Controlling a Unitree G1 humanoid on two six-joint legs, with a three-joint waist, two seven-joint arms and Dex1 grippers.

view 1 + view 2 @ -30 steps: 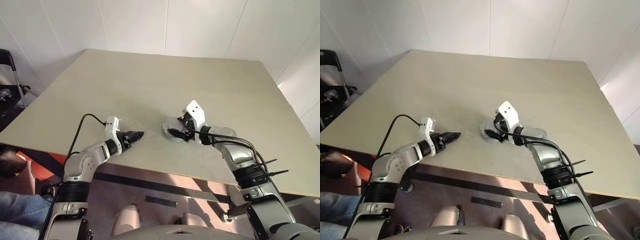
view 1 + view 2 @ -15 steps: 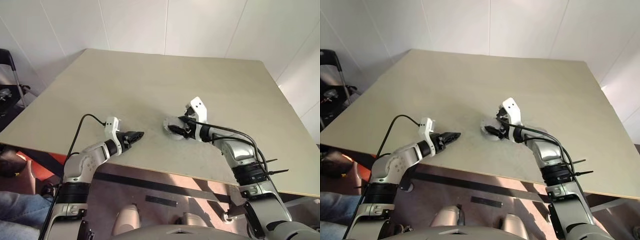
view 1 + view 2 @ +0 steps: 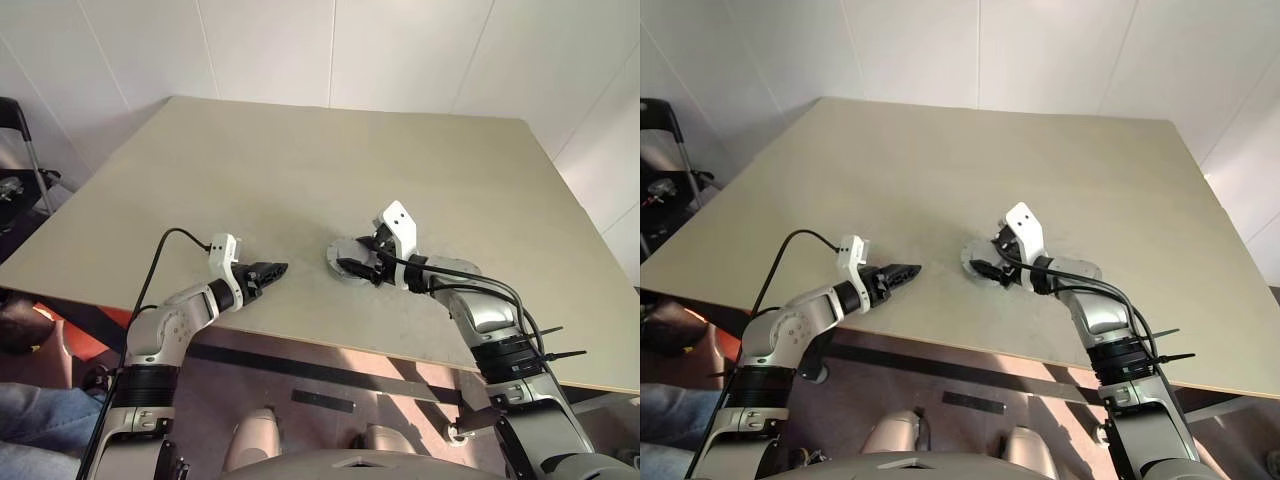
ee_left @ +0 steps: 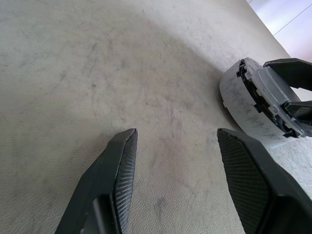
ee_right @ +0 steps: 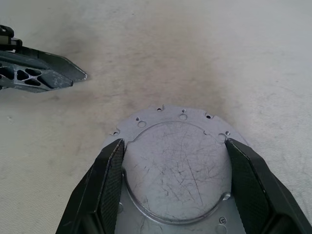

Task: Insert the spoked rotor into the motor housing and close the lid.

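Centre of the eye view: motor housing (image 3: pixel 350 262) lid's raised centre between my right gripper (image 3: pixel 362 262) fingers, spread, touching its sides.
Left wrist view: left gripper (image 4: pixel 175 146) spread, empty; I see housing upper right (farther arm).
Right wrist view: lid (image 5: pixel 175 165) not yet closed, straddled.

Both arms are silver-grey metal with black joint bands. Each wrist carries a white camera block, and a black cable loops along each arm. The left end effector (image 3: pixel 268 270) and right end effector (image 3: pixel 362 265) each have two black, tapered, finely textured fingers (image 4: pixel 246 180).
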